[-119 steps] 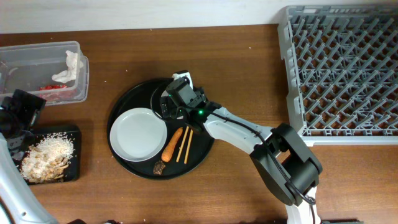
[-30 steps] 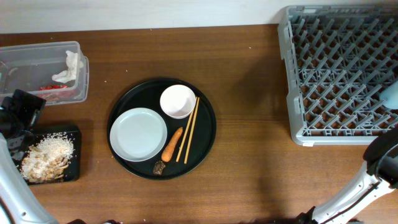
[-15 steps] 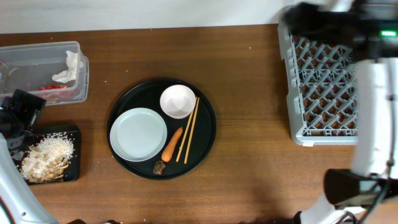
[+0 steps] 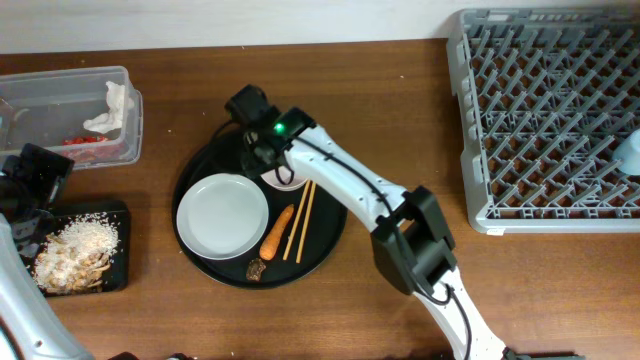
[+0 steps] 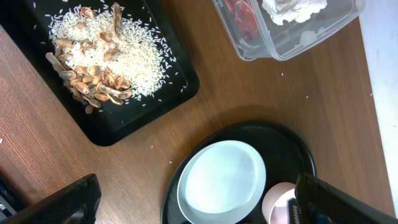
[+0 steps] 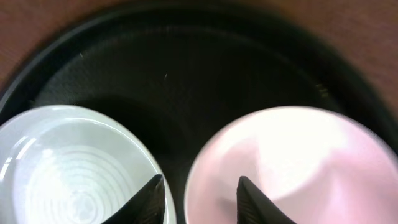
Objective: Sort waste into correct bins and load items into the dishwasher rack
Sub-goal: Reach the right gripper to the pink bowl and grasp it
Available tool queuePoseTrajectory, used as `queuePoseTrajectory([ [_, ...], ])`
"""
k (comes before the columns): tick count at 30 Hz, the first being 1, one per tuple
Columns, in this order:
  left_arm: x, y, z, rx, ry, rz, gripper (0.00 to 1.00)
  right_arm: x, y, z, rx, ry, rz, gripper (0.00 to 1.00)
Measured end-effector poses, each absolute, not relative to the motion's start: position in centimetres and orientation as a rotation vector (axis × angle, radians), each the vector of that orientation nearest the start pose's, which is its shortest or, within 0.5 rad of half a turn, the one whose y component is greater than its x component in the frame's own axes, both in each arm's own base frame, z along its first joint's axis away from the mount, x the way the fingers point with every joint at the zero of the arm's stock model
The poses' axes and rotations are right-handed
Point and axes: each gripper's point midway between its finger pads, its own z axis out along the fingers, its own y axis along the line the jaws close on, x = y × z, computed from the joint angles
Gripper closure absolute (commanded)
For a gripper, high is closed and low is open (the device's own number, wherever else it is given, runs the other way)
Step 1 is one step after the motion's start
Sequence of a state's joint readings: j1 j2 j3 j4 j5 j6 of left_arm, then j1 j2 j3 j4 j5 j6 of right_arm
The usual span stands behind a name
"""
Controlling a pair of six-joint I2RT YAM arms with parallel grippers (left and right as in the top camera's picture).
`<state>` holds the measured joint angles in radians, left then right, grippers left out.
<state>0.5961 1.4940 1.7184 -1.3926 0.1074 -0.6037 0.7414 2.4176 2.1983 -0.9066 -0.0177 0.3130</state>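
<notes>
Dishwasher rack (image 4: 550, 110): large grey peg grid, on the table (image 4: 400, 90) well to the right of the round black tray (image 4: 322, 238). Light-blue cup (image 4: 628, 150) sits in the rack at its far right edge, the side away from the round tray.

Clear tub (image 4: 40, 110): up and to the left of the round tray, apart from it. Holds crumpled tissue (image 4: 115, 105) and a red wrapper (image 4: 85, 141).

Black rectangular tray (image 4: 124, 250): just left of the round tray's lower half, a narrow strip of table between them. Rice and beige scraps (image 4: 75, 250) are heaped in it.

White plate (image 4: 223, 216): on the round tray, left of its centre.

Right gripper (image 6: 200, 202): over the round tray's upper middle, arm reaching in from the lower right. Jaws part-way apart, astride the rim of the small white bowl (image 4: 290, 180). One fingertip is outside, between bowl and plate. The other is over the bowl's inside. A dark gap shows between the outer fingertip and the rim, so no clamp is seen.

Left gripper (image 5: 198, 186): beyond the round tray's left side, by the two bins. Jaws spread wide, holding nothing.

Chopsticks (image 4: 300, 222): two, side by side, right of the round tray's centre, running from the bowl toward the tray's lower edge.

Carrot (image 4: 277, 232): between plate and chopsticks.

Dark scrap (image 4: 257, 269): near the round tray's lower rim, just below the carrot.
</notes>
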Motion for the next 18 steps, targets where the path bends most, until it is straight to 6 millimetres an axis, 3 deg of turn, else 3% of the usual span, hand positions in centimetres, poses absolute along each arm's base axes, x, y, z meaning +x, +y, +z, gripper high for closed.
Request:
queuePoseTrajectory([
  [3,27.6,16.5,26.4,-1.519,2.275,-0.149,0.01,42.0,39.5,5.5,-0.557,2.703,0.297,0.63],
  [10,27.6,16.5,26.4,-1.52,2.275,-0.149,0.01,42.2,39.0,4.8,-0.485,2.72,0.261,0.62],
  [14,27.6,16.5,26.4,-1.519,2.275,-0.149,0.01,41.8,38.9,3.4,-0.472,2.749,0.238,0.63],
  [16,27.6,16.5,26.4,-1.52,2.275,-0.149,0.01,41.1,39.2,2.6,-0.491,2.762,0.225,0.68],
  [18,27.6,16.5,26.4,-1.519,2.275,-0.149,0.01,40.8,39.6,2.6,-0.498,2.759,0.225,0.8],
])
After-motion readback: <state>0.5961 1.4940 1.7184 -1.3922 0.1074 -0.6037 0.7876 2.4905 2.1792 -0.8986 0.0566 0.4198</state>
